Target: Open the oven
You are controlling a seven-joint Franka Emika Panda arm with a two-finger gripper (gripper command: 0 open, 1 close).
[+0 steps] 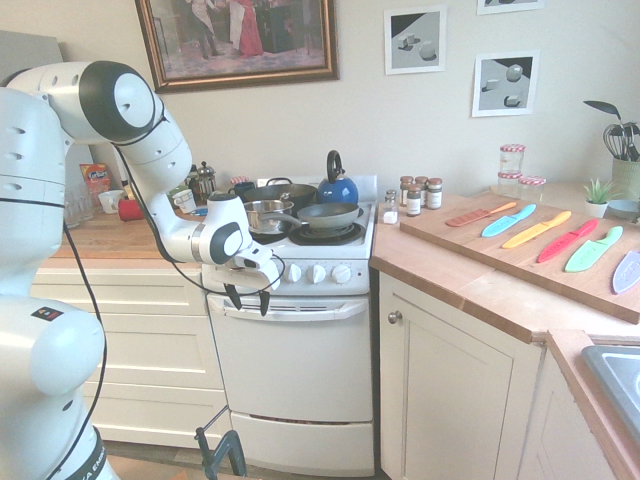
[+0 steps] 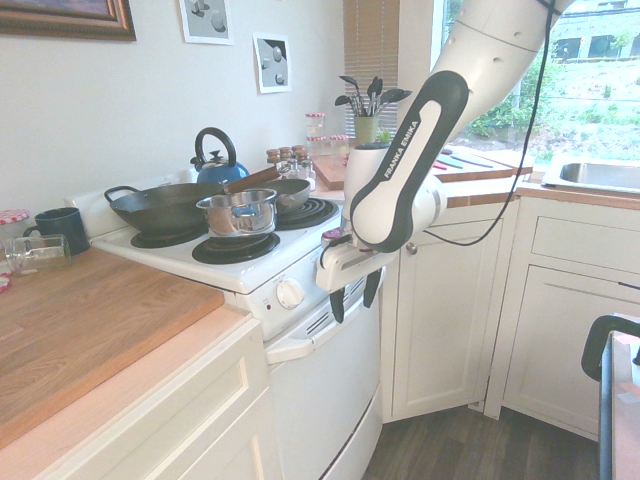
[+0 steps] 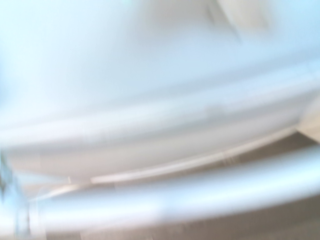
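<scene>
Jaws spread with nothing between them — gripper (image 1: 248,301) angled down at the oven handle (image 1: 326,312) beside its tips, presumably to hook it.

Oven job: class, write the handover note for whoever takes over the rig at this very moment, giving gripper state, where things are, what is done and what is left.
Gripper: fingers apart, nothing between them, at the upper front of the oven, near its bar handle. Contact with the handle can't be confirmed.
Oven: door shut, handle running across its top, below the knobs.
On the stovetop: steel pot, wok, frying pan, blue kettle.
Done: gripper brought to the handle area.
Left: secure the handle, then pull the door open.
</scene>
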